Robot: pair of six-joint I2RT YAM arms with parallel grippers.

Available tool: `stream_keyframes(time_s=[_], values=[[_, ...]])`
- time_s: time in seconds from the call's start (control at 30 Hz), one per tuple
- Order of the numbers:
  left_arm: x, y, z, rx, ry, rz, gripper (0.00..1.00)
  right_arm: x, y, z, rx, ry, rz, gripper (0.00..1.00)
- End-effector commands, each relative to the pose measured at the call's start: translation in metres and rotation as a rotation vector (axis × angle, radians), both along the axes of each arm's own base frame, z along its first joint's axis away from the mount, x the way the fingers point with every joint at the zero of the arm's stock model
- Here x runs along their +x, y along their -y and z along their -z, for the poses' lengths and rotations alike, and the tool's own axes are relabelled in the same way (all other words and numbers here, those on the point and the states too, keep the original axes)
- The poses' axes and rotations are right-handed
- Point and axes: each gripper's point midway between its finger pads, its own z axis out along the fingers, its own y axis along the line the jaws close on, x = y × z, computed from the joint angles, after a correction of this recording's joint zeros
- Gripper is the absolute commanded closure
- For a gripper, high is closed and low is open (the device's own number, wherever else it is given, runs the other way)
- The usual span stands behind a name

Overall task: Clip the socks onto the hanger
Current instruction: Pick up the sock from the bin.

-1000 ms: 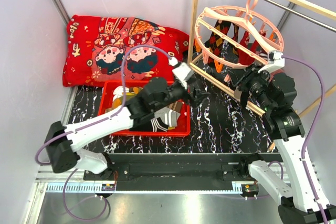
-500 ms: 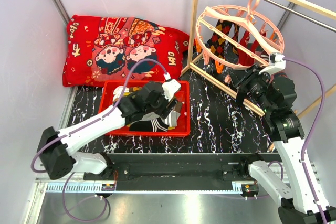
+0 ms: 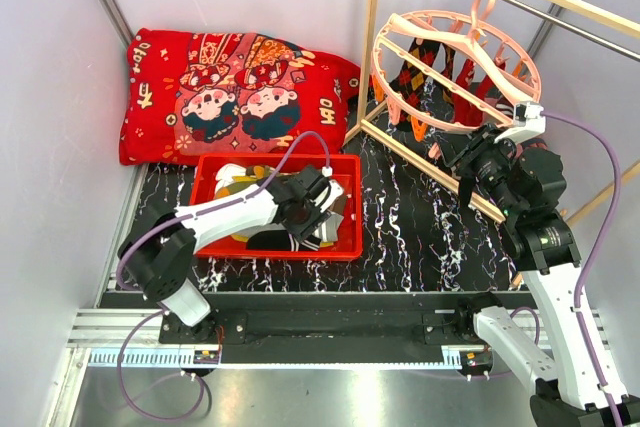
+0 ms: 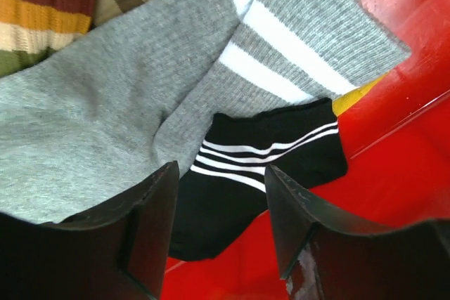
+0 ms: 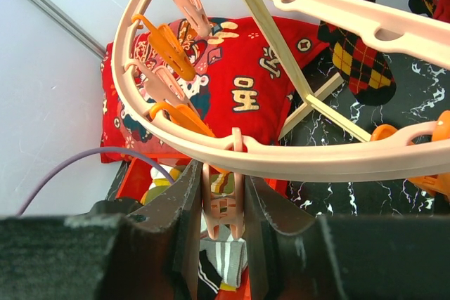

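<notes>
1. Pickup of the next sock looked to be the step in hand; for this sock the clipping had not yet begun.
2. Left pincer (image 4: 219,173) hung low inside the red bin (image 3: 280,255), which sat near the surface's (image 3: 420,227) left near corner. Its jaws were spread, one on each side of a black sock (image 4: 267,145) with thin white stripes, and gripped nothing.
3. That black sock lay on top of a grey sock (image 4: 105,103) with broad white bands, its cuff end reaching the bin's bare red floor.
4. Right pincer (image 5: 222,187) was up at the hanger (image 5: 316,156), above the surface's far right corner. Its jaws were pressed onto a pink clip (image 5: 223,205) dangling from the ring's near rim, pinching it.
5. Argyle socks (image 5: 355,54) already hung from clips on the ring's far side.
6. Next move, as I judged it: close the left jaws on the black sock alone, near its cuff, without catching the grey one beneath. Then it would need lifting clear of the bin and carrying across to the clip. The right pincer would have to squeeze that clip's mouth wide enough to take the fabric.
</notes>
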Motion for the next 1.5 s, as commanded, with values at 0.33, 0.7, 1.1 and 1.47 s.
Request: stream_keyframes(time_s=[0.33, 0.7, 1.1, 1.47], values=[[0.002, 0.035, 0.005, -0.019, -0.043, 0.022, 0.55, 0.006, 0.003, -0.003, -0.014, 0.021, 0.022, 1.00], [0.003, 0.023, 0.010, 0.055, -0.032, 0.001, 0.80, 0.005, 0.004, -0.004, -0.019, 0.026, 0.027, 1.00], [0.018, 0.019, -0.096, -0.158, 0.197, -0.011, 1.00, 0.002, 0.007, -0.009, -0.028, 0.045, 0.036, 1.00], [0.036, 0.032, -0.161, -0.413, 0.417, 0.006, 1.00, 0.000, 0.008, -0.012, -0.035, 0.054, 0.035, 1.00]])
